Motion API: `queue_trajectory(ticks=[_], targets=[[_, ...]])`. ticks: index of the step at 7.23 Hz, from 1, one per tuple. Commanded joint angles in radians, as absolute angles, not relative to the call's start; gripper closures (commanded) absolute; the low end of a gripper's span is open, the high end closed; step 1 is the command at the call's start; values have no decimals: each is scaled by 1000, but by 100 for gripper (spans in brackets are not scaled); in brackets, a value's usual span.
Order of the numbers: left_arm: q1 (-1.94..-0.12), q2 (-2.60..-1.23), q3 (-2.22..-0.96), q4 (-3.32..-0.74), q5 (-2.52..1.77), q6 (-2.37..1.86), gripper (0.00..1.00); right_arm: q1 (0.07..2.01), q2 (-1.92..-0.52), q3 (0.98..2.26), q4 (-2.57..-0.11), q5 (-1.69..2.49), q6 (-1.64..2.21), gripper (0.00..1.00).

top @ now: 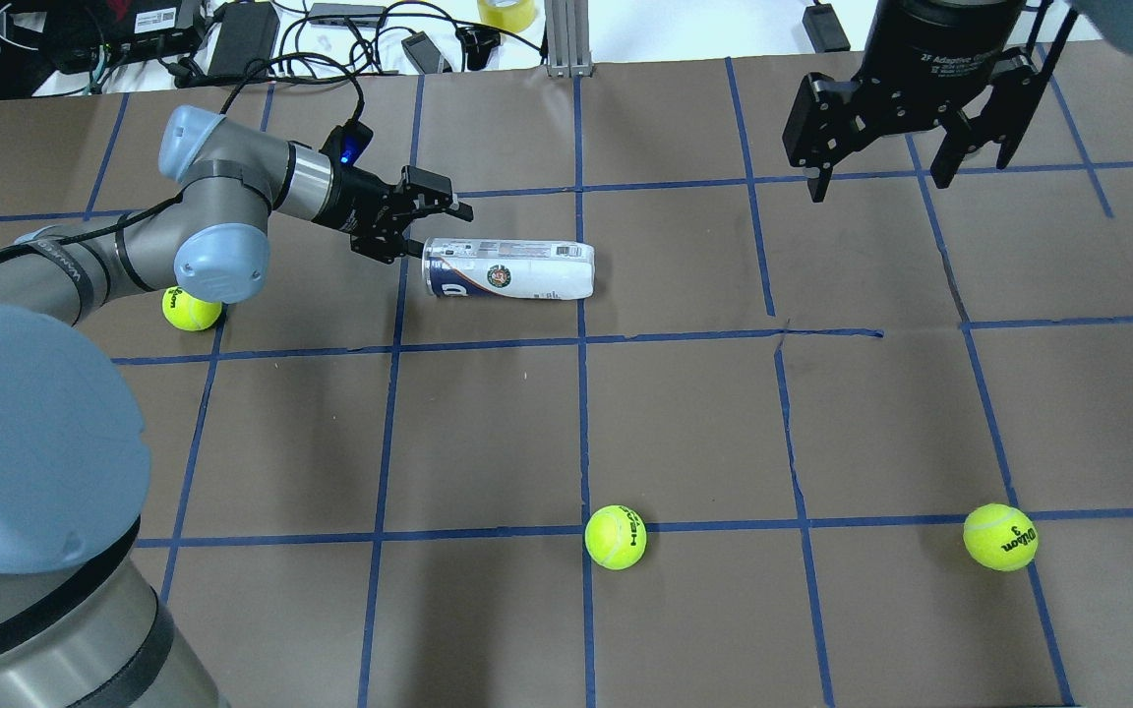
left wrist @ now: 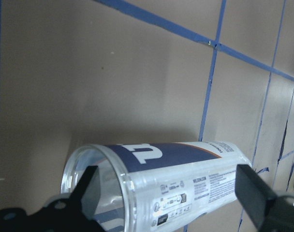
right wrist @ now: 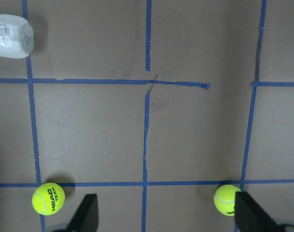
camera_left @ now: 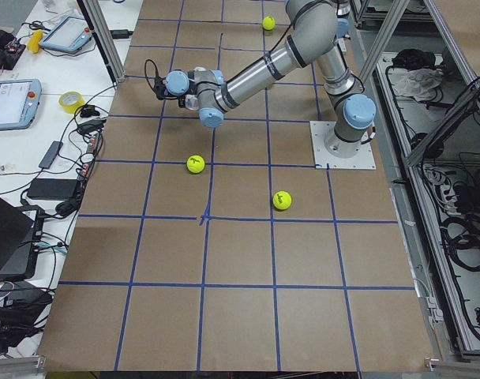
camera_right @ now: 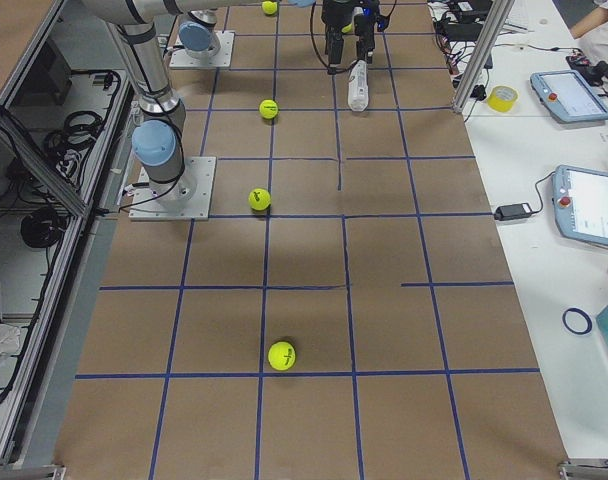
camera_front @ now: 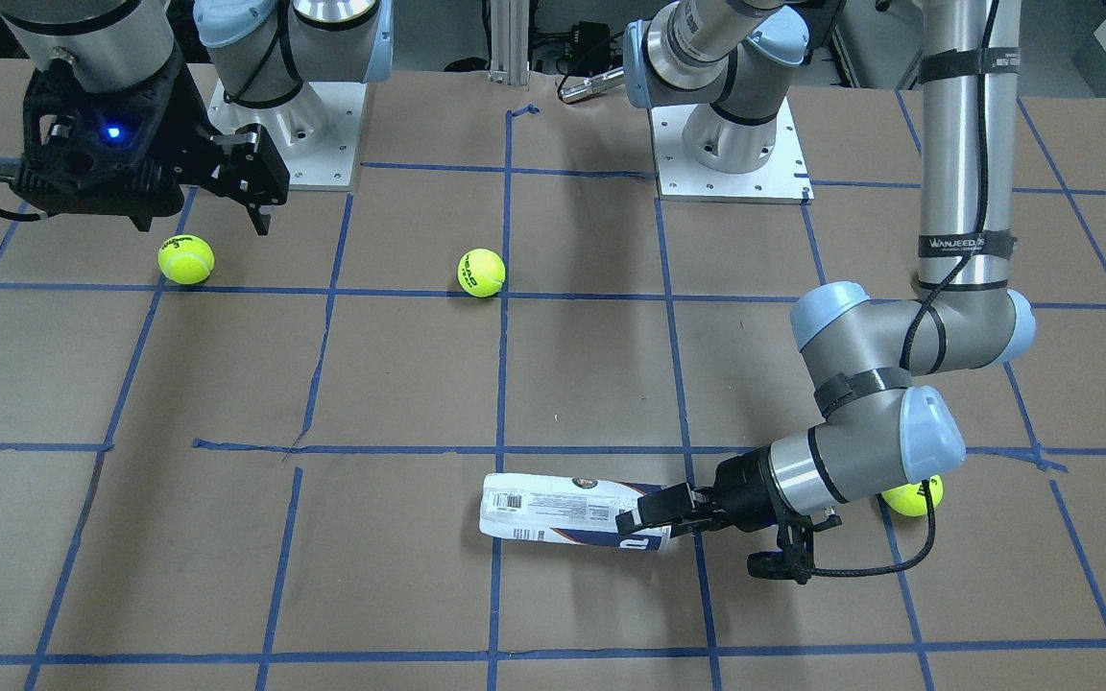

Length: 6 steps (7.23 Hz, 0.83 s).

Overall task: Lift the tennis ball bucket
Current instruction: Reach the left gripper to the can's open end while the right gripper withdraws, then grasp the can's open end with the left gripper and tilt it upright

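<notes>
One slim clear plastic cylinder with a white and navy label, the tennis ball bucket, is laid on its side on the brown paper-covered table, smooth and liable to roll. At its open end the black left gripper is held with jaws spread, so the grasp is judged pending: closure, then a lift, is called for. Well apart from the bucket, the black right gripper is hung parted and empty.
</notes>
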State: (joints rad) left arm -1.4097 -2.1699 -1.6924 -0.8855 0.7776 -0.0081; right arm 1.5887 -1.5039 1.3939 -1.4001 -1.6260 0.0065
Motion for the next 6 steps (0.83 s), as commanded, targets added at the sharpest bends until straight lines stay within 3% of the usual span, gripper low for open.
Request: queue_trajectory(ticks=[1,2,5,6], targets=[[-1411,-2160,-1697,-899,766,-34,79,1534,-1511,1400,-1394,-1591,-2,0],[-1411,-2158,-1695,-897,762,-122,100,1540,-1516,1434,-1408,-1512,-6,0],[-1422,-2114,-1663,-885,784,-273,100,1539,-1551,1529,-1529,-1516,-14,0],[-1431,-2082,-1596,-899,848,-347,100,1537,-1551,1529,-1535,-1516,-12,0]])
